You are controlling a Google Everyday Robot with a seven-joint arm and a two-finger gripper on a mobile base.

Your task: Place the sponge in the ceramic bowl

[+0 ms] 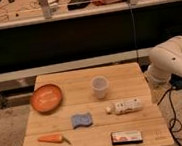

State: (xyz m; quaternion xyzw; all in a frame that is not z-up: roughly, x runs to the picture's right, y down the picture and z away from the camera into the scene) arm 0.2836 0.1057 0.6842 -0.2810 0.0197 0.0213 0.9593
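Observation:
The blue sponge (81, 120) lies flat on the wooden table (83, 144), a little left of the middle. The ceramic bowl (46, 98), orange-red and shallow, sits empty near the far left corner, up and to the left of the sponge. Only the white arm (173, 62) shows, beyond the table's right edge. The gripper itself is out of view, and nothing of it is near the sponge or the bowl.
A white translucent cup (100, 87) stands upright behind the sponge. A white bottle (125, 106) lies on its side to the right. An orange carrot (51, 139) lies front left, a flat dark packet (126, 137) front right. Cables (174, 112) hang right of the table.

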